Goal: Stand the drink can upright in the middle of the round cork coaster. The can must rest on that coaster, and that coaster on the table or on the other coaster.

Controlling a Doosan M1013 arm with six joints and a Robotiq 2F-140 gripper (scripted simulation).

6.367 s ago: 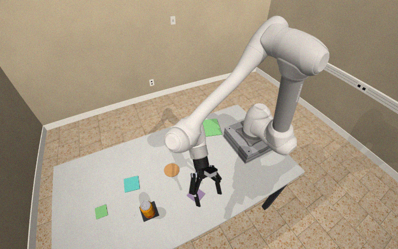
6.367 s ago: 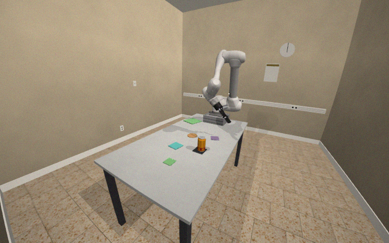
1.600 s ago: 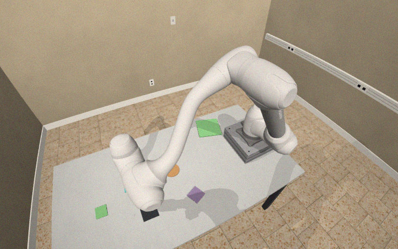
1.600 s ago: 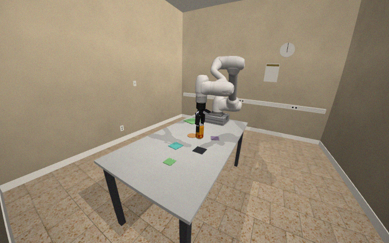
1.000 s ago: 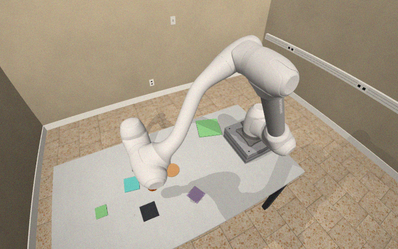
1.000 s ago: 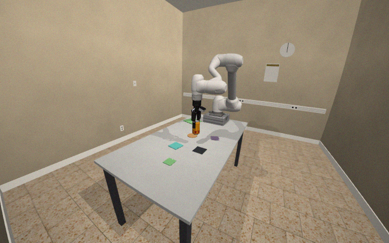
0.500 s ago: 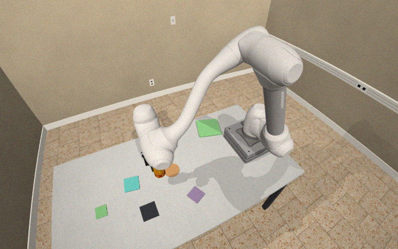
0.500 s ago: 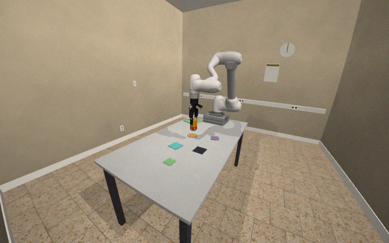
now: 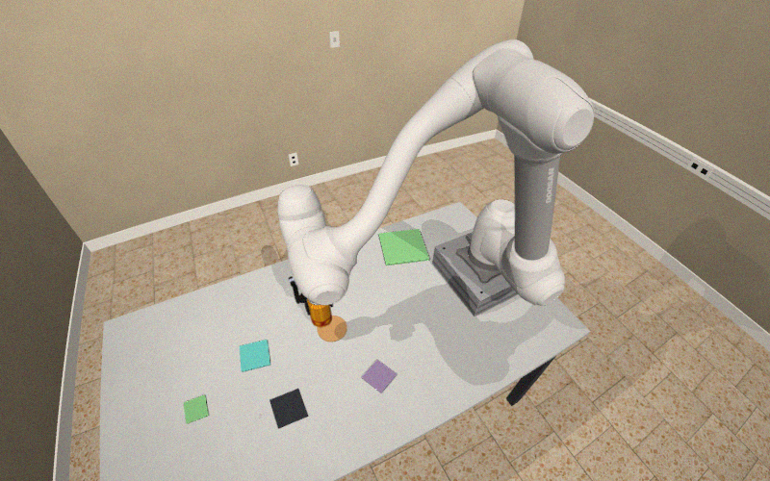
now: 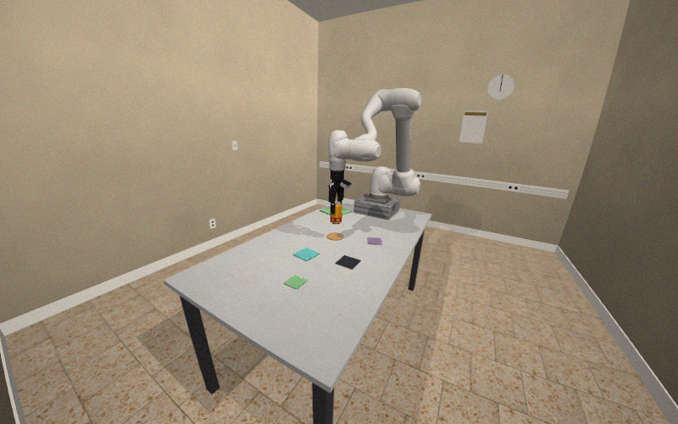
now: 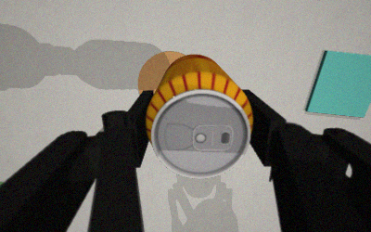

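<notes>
At frame centre, the gripper (image 9: pixel 314 304) holds the orange can (image 9: pixel 320 314) upright above the round cork coaster (image 9: pixel 334 330).

1. Drink can (image 11: pixel 198 99): smooth metal, matt grey lid, glossy orange printed wall.
2. Gripper (image 11: pixel 198 139) fingers: matt black, plastic-looking.
3. Round cork coaster (image 9: pixel 332 329): flat matt tan.
4. Table (image 9: pixel 155 352): smooth matt grey.

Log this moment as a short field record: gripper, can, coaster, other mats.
gripper: black two-finger gripper shut on the can
can: orange drink can with red stripes, upright, held above the table
coaster: round cork coaster flat on the grey table, nothing on it
other mats: teal square, purple square, black square, two green squares
</notes>
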